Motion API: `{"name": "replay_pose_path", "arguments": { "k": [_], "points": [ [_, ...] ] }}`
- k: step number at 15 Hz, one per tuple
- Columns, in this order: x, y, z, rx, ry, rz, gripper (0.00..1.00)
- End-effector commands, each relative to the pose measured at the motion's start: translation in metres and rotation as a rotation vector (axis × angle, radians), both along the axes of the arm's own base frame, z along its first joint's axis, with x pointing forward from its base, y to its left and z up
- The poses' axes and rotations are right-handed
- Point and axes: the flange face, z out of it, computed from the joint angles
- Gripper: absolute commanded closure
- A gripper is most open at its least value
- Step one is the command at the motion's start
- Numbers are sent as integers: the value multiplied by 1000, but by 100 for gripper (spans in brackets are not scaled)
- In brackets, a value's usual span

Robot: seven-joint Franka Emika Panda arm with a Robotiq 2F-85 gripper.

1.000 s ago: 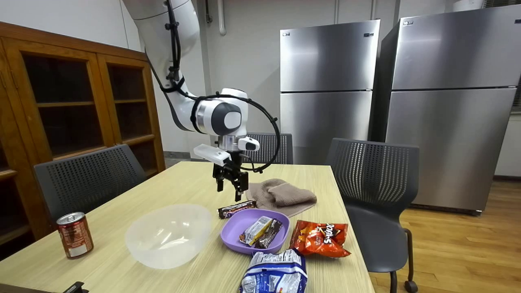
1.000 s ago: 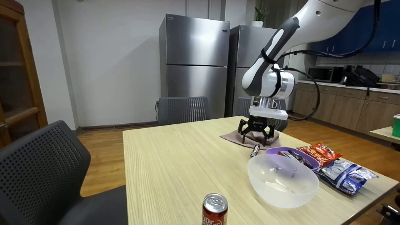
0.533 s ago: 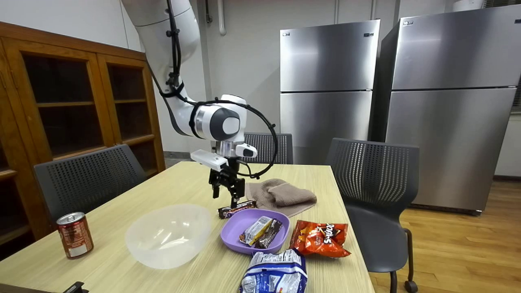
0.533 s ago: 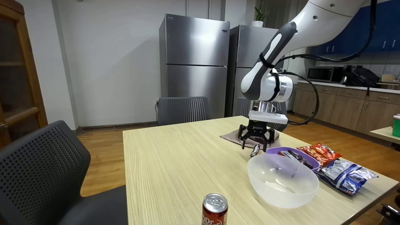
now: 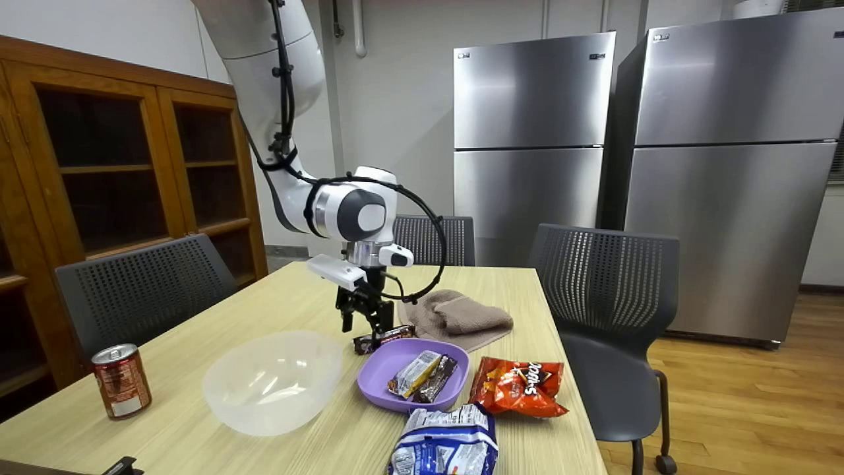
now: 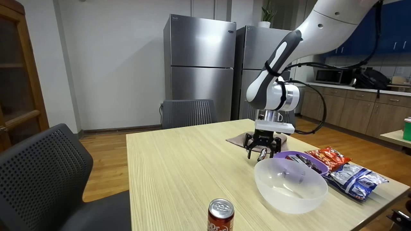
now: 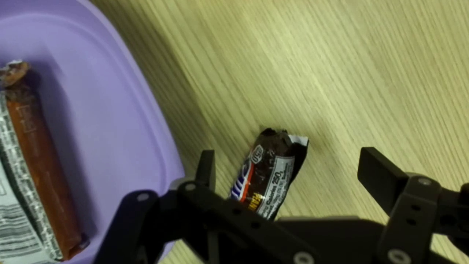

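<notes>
Brown bar (image 7: 269,172) lies on the bench (image 7: 337,80), between the parted jaws of the claw (image 7: 288,168), found released; contact cannot be confirmed. Purple dish (image 7: 110,95), just beside the bar, carries two wrapped snacks (image 5: 417,373). Cloth (image 5: 465,318) lies near.

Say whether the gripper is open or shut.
Open: the wrist view shows the gripper with table visible between both fingertips and the candy bar.

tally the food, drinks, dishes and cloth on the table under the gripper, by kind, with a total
Wrapped bars: 3
Snack bags: 2
Drink can: 1
Frosted bowl: 1
Purple dish: 1
Cloth: 1
Total: 9
</notes>
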Motion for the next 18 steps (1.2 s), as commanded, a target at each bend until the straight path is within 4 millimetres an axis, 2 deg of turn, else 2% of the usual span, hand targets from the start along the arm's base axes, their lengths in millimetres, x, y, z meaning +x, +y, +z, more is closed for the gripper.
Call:
{"name": "replay_pose_path", "arguments": {
  "k": [1,4,5,6,14,15,18],
  "points": [
    [4,2,-4,5,-11,-19,0],
    [3,2,-6,9,-12,-19,0],
    [3,2,-6,8,-16,-18,6],
    [3,2,-7,7,-19,-17,26],
    [3,3,-9,-2,-22,-1,88],
    [3,4,-8,-6,-18,9,92],
    [2,6,-6,-32,-15,47,93]
  ]
}}
